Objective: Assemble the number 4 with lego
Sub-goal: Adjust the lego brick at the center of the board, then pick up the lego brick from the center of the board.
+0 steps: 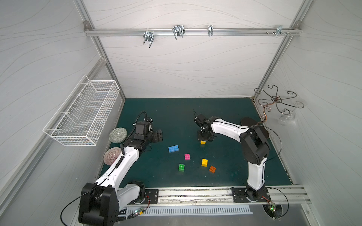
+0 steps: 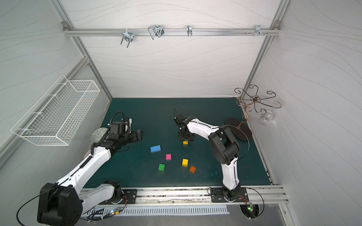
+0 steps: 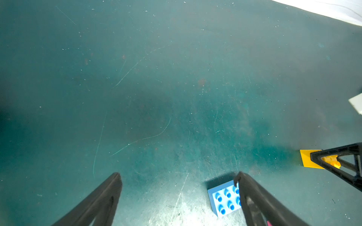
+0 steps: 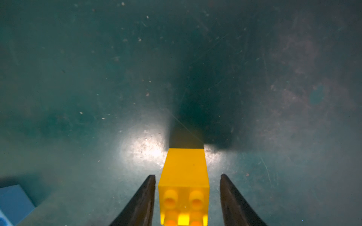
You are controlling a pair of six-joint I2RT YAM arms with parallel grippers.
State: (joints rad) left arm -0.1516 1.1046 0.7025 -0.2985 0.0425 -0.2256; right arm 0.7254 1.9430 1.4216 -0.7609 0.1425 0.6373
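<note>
The right claw (image 4: 187,176) stands released over a yellow brick (image 4: 185,166). Its jaws are apart, with a gap showing on each side of the brick, so nothing is held. The brick sits on the green counter (image 1: 176,117), studs up toward the claw, apart from the other pieces. The blue brick (image 1: 173,148), pink brick (image 1: 187,157), green brick (image 1: 181,167), second yellow brick (image 1: 204,162) and orange brick (image 1: 212,168) lie loose nearer the front edge, none joined, so the number 4 looks barely begun. The left claw (image 3: 177,173) hangs wide and empty above the counter, just beside the blue brick. The step in hand appears to be leaving this yellow brick as the foot of the stem. To do it well, the right claw should lift straight up with its jaws wide so that neither finger brushes a side and twists or tips the brick. A square, flat brick will make pressing the next piece onto its studs much easier.
</note>
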